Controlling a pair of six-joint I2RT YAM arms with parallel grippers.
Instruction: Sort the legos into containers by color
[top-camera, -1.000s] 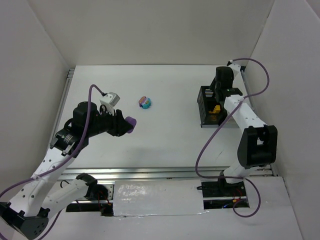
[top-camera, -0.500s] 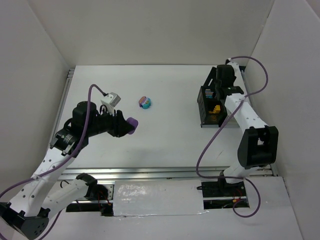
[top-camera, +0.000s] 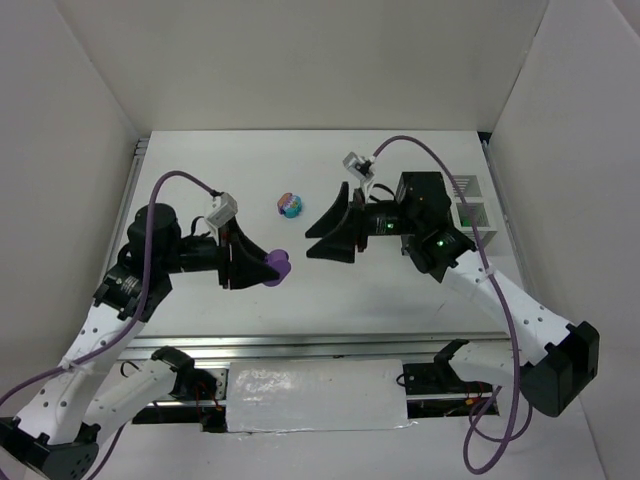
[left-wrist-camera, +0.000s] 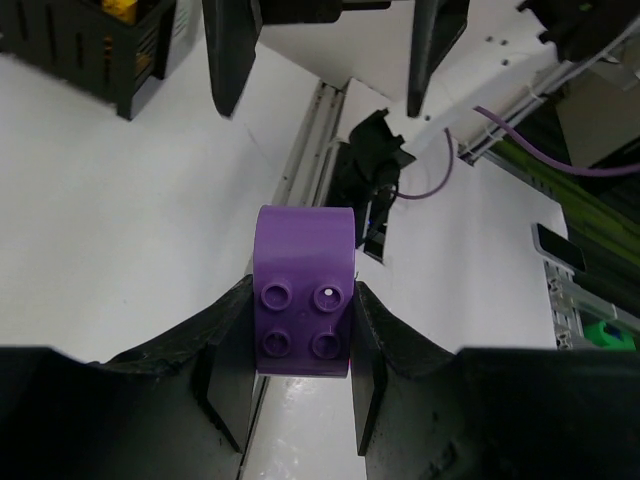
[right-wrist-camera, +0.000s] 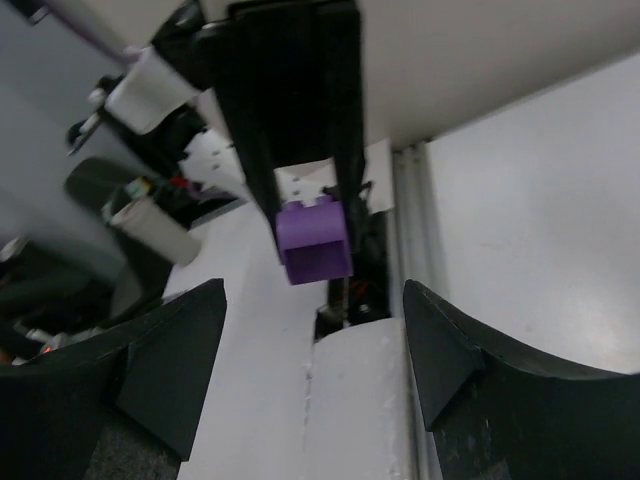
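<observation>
- Legos are mid-sort: a purple plastic four-stud brick (left-wrist-camera: 303, 300) is pinched in the left gripper (top-camera: 268, 268), above the middle of the bench (top-camera: 340, 300).
- Right gripper (top-camera: 312, 242) gapes wide, empty, facing it; a handover looks likely, needing its fingers aligned around the brick.
- Black slatted bin (left-wrist-camera: 85, 55) holds a yellow brick (left-wrist-camera: 120, 8); white slatted bins (top-camera: 478, 182) by the right edge, contents unclear.

We get bright, even light on the white worktop (top-camera: 350, 290), with only faint soft shadows. Left wrist view is crisp on the purple lego (left-wrist-camera: 303, 290), but our right wrist view looks soft and blurry.
</observation>
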